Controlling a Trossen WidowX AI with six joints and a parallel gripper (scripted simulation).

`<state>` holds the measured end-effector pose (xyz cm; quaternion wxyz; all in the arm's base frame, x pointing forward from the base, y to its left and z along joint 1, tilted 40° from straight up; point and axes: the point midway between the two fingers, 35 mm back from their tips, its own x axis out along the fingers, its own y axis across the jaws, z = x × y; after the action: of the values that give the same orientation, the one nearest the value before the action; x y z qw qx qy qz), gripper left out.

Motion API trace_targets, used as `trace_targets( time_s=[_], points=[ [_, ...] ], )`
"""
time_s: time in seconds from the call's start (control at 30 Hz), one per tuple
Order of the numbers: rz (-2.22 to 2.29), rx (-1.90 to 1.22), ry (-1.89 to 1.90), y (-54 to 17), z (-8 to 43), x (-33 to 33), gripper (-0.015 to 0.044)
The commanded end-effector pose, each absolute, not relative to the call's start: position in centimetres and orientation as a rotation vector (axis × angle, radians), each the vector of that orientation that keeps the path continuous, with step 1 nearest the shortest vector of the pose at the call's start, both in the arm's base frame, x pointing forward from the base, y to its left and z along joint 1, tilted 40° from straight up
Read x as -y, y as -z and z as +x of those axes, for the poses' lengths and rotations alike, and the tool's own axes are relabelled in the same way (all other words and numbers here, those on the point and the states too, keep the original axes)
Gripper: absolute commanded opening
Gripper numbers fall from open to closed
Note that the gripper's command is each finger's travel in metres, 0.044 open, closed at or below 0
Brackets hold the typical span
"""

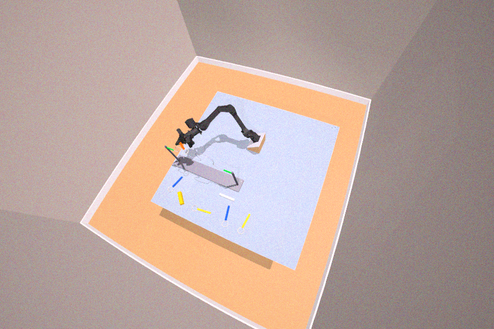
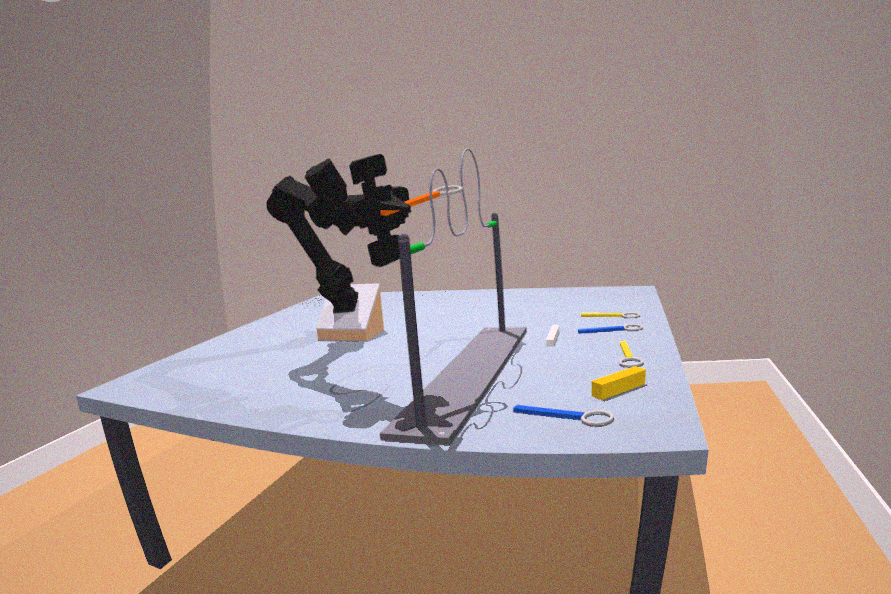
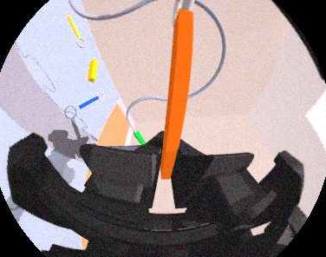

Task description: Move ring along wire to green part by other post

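My gripper point(image 1: 180, 143) point(image 2: 402, 208) point(image 3: 166, 135) is shut on the orange handle point(image 2: 423, 199) point(image 3: 180, 74), which points out toward the wire point(image 2: 468, 149) point(image 3: 224, 48). The ring point(image 2: 461, 189) is nearly flat in the exterior view. It appears to be around the downward strand between the two humps. The handle crosses the nearer hump's outer strand in that view; whether they touch is unclear. One green part point(image 1: 169, 148) point(image 2: 416, 247) point(image 3: 140, 138) is at the near post point(image 2: 411, 315), the other point(image 1: 227, 170) point(image 2: 491, 224) at the far post point(image 2: 498, 280). The wrist view cuts off the ring.
The posts stand on a grey base plate point(image 1: 212, 174) point(image 2: 470, 364). Beyond it lie a yellow block point(image 1: 180, 198) point(image 2: 618, 383) point(image 3: 93, 70), a white bar point(image 1: 227, 196) point(image 2: 552, 335), and several blue and yellow handled rings. Part of my gripper is close to the near post in the exterior view.
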<state>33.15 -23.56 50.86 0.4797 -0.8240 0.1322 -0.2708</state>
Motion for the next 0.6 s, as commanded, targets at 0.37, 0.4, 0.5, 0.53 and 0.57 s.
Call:
trace_targets(
  time_s=[0.37, 0.4, 0.5, 0.53, 0.57],
  points=[
    [-2.286, -0.257, 0.714, -52.2, 33.2, 22.6, -0.0150],
    [-2.301, -0.253, 0.717, -52.2, 33.2, 22.5, -0.0150],
    [-2.350, -0.240, 0.727, -52.3, 33.2, 22.4, -0.0150],
    [-2.361, -0.237, 0.729, -52.4, 33.2, 22.4, -0.0150],
    [-2.372, -0.234, 0.731, -52.4, 33.2, 22.4, -0.0150]
  ],
)
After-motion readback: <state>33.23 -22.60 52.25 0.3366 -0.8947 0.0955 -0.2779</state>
